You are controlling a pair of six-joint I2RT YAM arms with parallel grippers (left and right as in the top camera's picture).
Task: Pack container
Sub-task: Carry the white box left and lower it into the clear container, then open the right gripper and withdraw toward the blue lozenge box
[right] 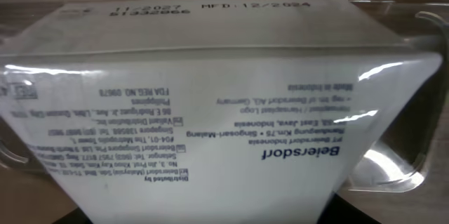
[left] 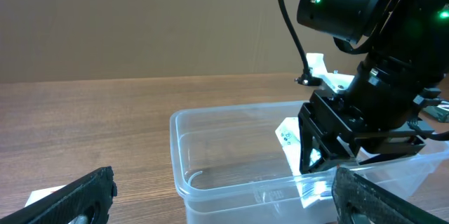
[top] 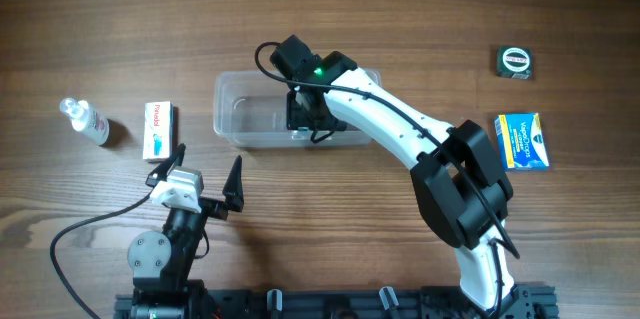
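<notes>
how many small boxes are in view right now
3. One white-and-red box lies left of the container; one blue-and-yellow box sits at the far right; one white box is at the right claw, inside the container. The arm may hide more.

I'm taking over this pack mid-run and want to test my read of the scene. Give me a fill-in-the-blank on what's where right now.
1. The right gripper reaches down into the clear ____.
2. The white box at that gripper bears the brand name ____.
3. The left gripper has its jaws ____.
4. In the overhead view, the small clear bottle is the item farthest ____.

Missing words: container; Beiersdorf; open; left.
</notes>
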